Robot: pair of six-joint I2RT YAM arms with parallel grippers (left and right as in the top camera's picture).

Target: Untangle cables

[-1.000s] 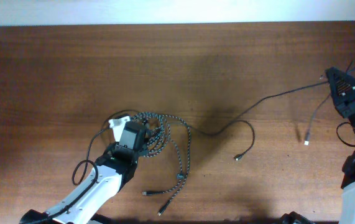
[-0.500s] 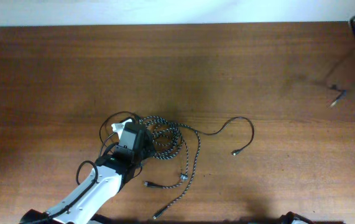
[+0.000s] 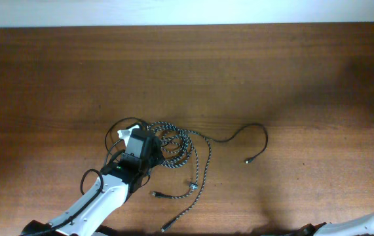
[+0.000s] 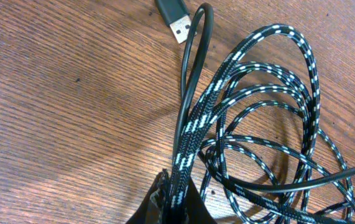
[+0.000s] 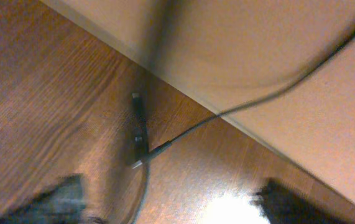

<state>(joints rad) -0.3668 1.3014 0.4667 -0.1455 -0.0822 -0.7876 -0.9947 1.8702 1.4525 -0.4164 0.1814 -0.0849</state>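
cables point(image 3: 177, 149): tangled heap near counter's front edge, left of centre | left gripper point(image 4: 172, 208): clamped on braided cable point(image 4: 191, 127) | right gripper: blurred, cannot tell | handling: likely light, limp, snag-prone; best taken near a plug point(image 4: 176, 20)

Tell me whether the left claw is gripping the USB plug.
No, the USB plug lies loose on the table while the left claw pinches the braided cable.
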